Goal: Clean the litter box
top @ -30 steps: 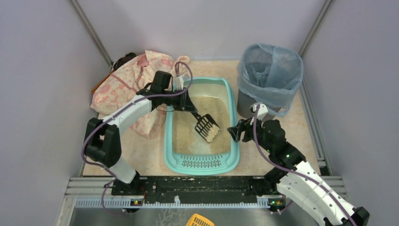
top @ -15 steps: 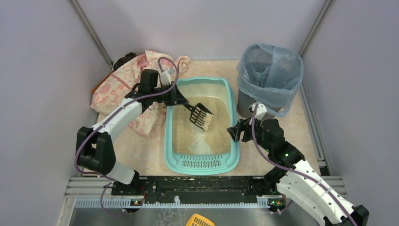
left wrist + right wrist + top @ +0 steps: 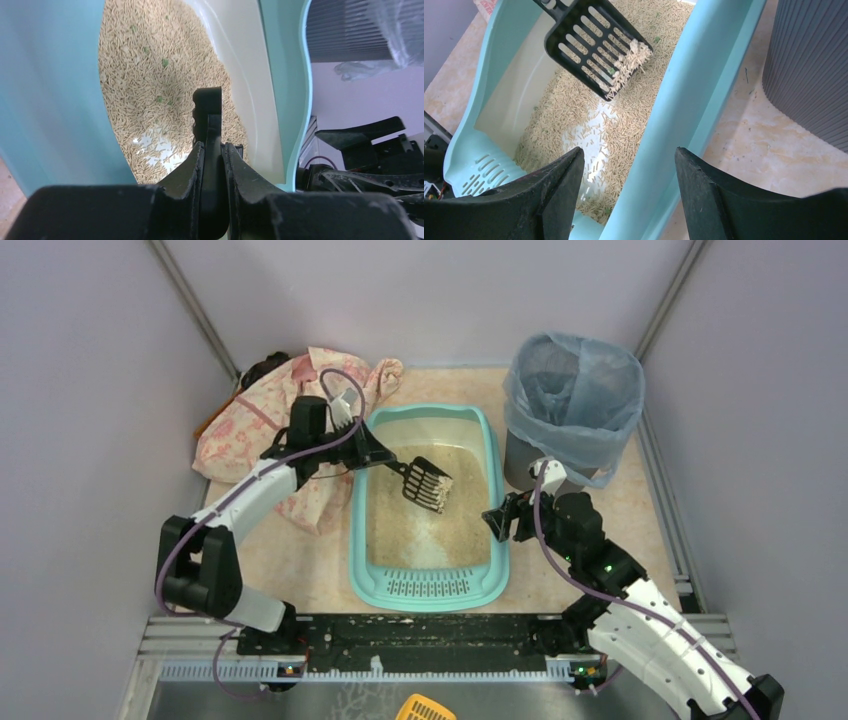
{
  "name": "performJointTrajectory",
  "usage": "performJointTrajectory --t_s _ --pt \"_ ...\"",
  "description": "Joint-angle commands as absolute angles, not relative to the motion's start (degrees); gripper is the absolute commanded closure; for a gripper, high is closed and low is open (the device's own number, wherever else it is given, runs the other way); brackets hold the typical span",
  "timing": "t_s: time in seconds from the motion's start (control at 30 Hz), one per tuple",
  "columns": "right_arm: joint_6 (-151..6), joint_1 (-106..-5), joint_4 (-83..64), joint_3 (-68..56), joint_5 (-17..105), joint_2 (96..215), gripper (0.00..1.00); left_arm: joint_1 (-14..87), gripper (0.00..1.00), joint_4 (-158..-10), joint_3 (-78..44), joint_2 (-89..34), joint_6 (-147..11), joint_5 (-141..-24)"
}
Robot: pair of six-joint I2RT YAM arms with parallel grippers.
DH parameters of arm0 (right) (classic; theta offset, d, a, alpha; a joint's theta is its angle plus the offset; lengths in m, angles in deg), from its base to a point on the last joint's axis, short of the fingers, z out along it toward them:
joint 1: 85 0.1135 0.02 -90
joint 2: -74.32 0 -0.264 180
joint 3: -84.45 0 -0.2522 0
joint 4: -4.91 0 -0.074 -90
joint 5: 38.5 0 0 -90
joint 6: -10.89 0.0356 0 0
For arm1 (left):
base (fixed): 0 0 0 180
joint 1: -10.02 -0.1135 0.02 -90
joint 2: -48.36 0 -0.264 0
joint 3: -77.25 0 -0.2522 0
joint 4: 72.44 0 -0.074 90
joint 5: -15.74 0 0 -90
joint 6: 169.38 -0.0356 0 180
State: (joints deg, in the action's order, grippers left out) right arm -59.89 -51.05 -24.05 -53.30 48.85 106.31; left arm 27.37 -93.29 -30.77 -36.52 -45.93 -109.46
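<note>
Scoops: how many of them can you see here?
2. A black scoop is held by the left hand over the litter box; a yellow slotted one, mostly cut off, lies at the top view's bottom edge.

Litter box [image 3: 358, 532]: a rectangular turquoise tray with rounded corners and cream inner walls, shown lying flat just left of the grey bin [image 3: 521, 464]. The slotted grille [image 3: 430, 586] was set at the end farther from the bin. Beige granular litter [image 3: 396, 520], flecked with green specks, was spread inside and thinned to a pale bare patch toward the grille.
</note>
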Motion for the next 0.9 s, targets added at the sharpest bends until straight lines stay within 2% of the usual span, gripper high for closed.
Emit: performJointTrajectory --t_s 0.0,0.17,0.53,0.87 --pt "-59.9 -51.2 -22.0 -53.0 49.3 105.5 0.33 26.1 1.00 -89.1 -30.3 -33.1 -43.1 -110.3" --pt "-59.8 -51.2 -22.0 -53.1 49.4 105.4 0.33 25.7 1.00 -89.8 -31.0 -31.4 -42.0 -105.7" --pt "-59.8 -51.2 -21.9 -53.3 49.3 105.3 0.33 25.7 1.00 -100.6 -27.5 -27.2 -44.0 -86.7" --pt "-59.9 -51.2 -22.0 -53.4 49.3 105.0 0.33 29.4 1.00 -104.9 -23.5 -29.0 -48.0 -75.3"
